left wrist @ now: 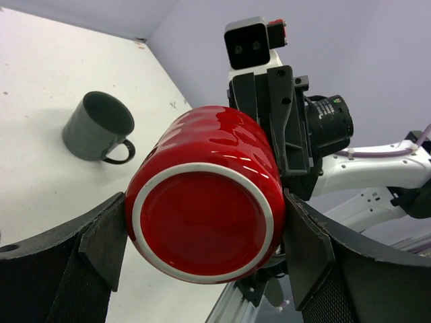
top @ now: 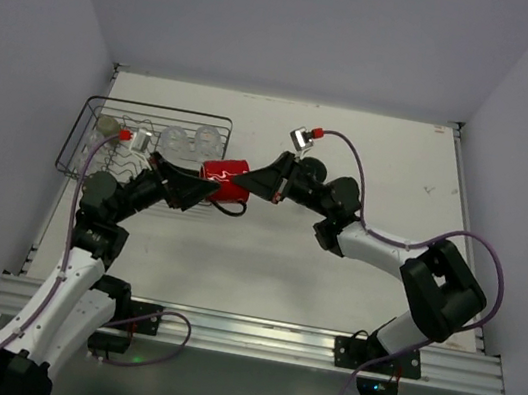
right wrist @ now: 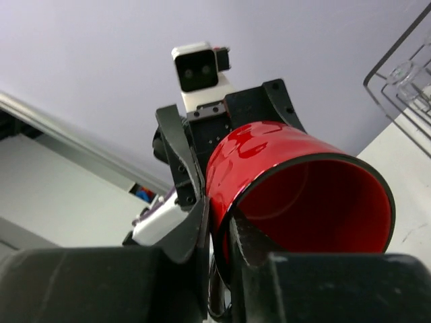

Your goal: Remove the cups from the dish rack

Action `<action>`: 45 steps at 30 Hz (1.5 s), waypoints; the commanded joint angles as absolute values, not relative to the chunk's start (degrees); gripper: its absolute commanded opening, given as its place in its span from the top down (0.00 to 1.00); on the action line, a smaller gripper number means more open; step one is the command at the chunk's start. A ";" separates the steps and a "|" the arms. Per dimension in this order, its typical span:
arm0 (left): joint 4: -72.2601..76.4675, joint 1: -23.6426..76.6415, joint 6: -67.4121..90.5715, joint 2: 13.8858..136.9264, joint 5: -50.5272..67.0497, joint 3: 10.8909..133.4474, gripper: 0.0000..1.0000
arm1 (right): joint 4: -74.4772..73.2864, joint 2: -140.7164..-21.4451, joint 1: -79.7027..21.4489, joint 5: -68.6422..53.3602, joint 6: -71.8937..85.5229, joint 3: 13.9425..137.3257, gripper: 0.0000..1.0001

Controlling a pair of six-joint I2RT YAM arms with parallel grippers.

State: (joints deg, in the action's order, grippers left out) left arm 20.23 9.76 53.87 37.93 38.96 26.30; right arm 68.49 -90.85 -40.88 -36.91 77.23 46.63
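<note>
Top external view: the dish rack at far left holds an olive-grey cup and two clear glasses. Just right of it, the left gripper, jaws wide, clamps the red mug across its body, with the mug held horizontal. The right gripper, nearly closed, pinches the mug's rim wall. In the left wrist view a dark grey-green mug stands on the table beyond, apart.

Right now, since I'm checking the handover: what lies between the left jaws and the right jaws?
The red mug, on its side: left jaws clasp its base end, right jaws pinch its rim. The top view shows it.
</note>
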 commanded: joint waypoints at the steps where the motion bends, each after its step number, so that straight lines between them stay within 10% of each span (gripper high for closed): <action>1: 23.65 9.67 53.63 37.62 40.87 28.47 0.31 | 77.52 -90.10 -41.22 -35.69 79.02 47.73 0.97; 6: 10.24 9.67 44.58 37.18 37.54 35.13 0.00 | 77.34 -84.91 -38.94 -34.10 77.87 43.69 1.00; 11: -7.80 9.67 30.07 37.26 25.33 43.14 0.00 | 70.95 -77.71 -30.16 -36.99 75.25 38.77 1.00; 18: -20.64 9.67 20.05 37.88 16.62 44.74 0.00 | 2.78 -62.14 -24.17 -15.60 35.65 53.50 1.00; 24: -18.99 9.76 19.51 35.95 13.36 38.60 0.00 | -25.97 -71.88 -21.80 8.33 15.75 70.91 1.00; 45: -19.51 11.78 18.90 36.21 13.10 38.85 0.00 | -28.30 -103.09 -16.26 2.46 9.40 83.41 1.00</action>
